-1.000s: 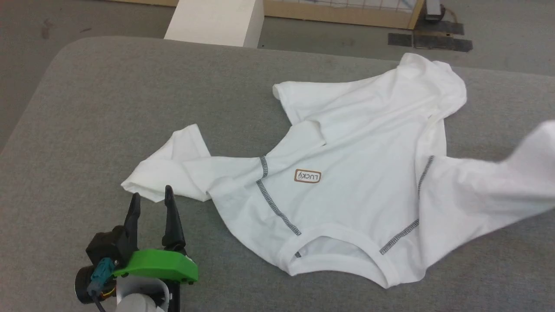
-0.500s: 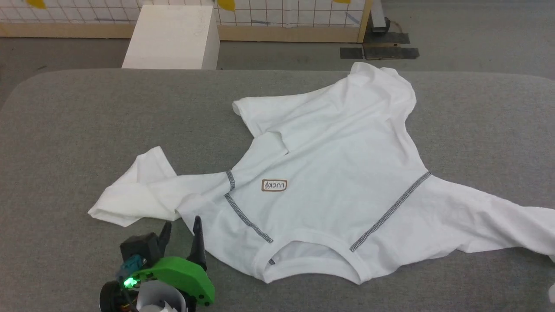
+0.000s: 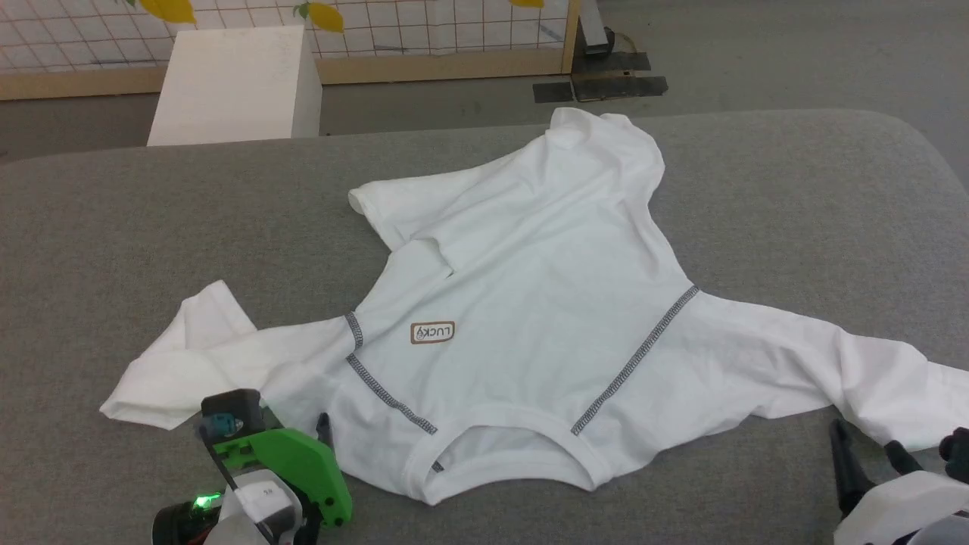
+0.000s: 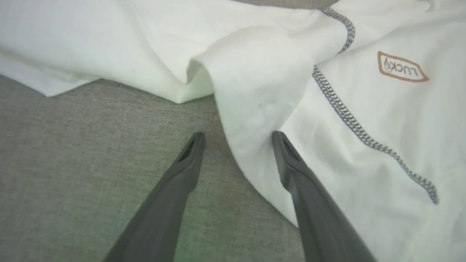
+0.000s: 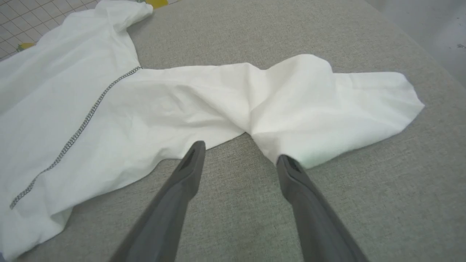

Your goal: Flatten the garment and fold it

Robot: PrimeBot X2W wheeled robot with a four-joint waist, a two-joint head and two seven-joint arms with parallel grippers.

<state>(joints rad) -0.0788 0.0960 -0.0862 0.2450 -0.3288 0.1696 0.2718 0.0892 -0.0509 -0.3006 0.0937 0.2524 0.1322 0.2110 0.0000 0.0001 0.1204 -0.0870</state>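
Illumination is bright, even and diffuse; shadows at the edges of the garment are faint. White fabric is near overexposure (fold detail is weak). The left wrist view is soft; the head view is sharp.

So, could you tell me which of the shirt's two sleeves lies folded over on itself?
The sleeve on the robot's left, by the left pincer: it doubles back over itself, whereas the right sleeve lies spread out nearly straight.
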